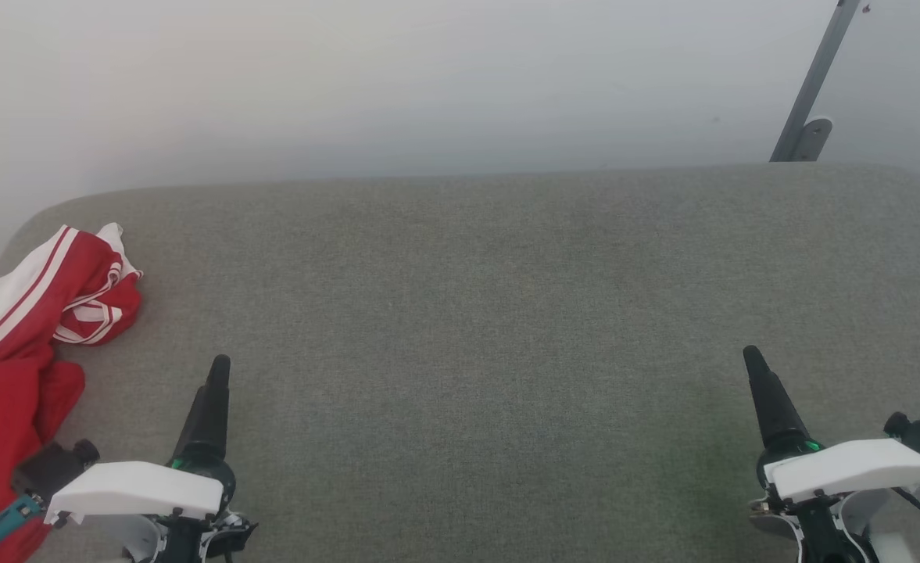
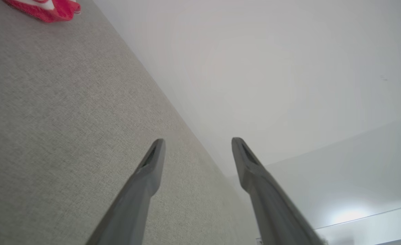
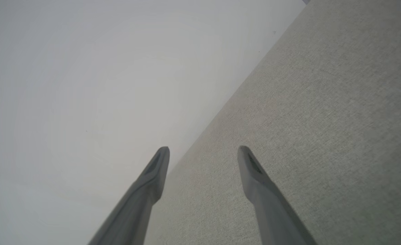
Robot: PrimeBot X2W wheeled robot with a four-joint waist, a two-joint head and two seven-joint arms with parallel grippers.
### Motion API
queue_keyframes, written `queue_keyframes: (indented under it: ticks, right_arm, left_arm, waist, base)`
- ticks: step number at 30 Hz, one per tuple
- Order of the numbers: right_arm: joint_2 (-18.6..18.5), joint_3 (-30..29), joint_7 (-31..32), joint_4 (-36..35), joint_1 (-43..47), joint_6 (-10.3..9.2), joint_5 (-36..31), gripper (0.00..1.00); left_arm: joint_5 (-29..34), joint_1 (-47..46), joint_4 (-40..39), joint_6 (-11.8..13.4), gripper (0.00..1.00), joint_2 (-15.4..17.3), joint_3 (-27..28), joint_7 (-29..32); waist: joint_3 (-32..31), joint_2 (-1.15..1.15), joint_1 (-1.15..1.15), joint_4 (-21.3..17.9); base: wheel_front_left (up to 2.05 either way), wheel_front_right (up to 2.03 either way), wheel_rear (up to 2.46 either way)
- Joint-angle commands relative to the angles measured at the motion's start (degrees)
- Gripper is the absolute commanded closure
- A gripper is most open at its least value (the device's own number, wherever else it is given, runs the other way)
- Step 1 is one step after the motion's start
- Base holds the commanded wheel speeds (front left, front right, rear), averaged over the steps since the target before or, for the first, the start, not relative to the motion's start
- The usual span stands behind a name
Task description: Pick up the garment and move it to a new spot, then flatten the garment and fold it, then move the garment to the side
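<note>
I have both arms parked low over the near side of the table (image 1: 460, 313), one toward each near corner. That leaves the grey cloth top bare between them as room to lay the shirt out flat.

The left jaws stand wide open with nothing between them. In the left wrist view the two dark fingers (image 2: 149, 177) are well apart over bare table. The right jaws are just as wide and also empty, with fingers (image 3: 255, 177) spread above the table's far edge and the pale wall beyond.

The garment (image 1: 14, 336) lies in a crumpled heap at the table's left edge and runs out of my head view to the left and at the bottom. I cannot tell whether any of it hangs off the table. Its long axis runs near to far along that edge. The white sleeve and red-white striped trim are bunched at the end toward the table's far side, and plain red cloth lies toward the near side. No lettering shows.

The left arm is just beside the heap, so I judge the pickup is its job and has not yet begun.
</note>
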Motion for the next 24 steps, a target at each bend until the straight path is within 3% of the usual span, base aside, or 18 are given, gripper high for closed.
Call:
queue_keyframes:
  ticks: [1,11,24]
  right_arm:
    - [-0.2,0.1,-0.3,-0.5,-1.7,0.03,-2.6,0.00]
    - [-0.2,-0.8,0.0,-2.0,-1.5,0.03,-14.3,0.00]
    - [-1.1,-1.4,-0.4,-4.0,-0.3,0.04,-23.2,0.00]
  left_arm:
    - [2.1,-0.2,-0.8,0.4,0.00,1.0,-0.3,-0.6]
    - [14.5,0.1,-0.9,0.9,0.00,2.4,-1.0,-2.6]
    - [25.3,0.7,-1.0,-0.3,0.00,3.4,-0.1,-4.6]
  waist:
    - [0.0,0.00,0.00,0.0]
    - [-0.3,0.00,0.00,-0.1]
    - [-0.4,0.00,0.00,-0.1]
  base:
    - [0.00,0.00,0.00]
    - [0.00,0.00,0.00]
    - [0.00,0.00,0.00]
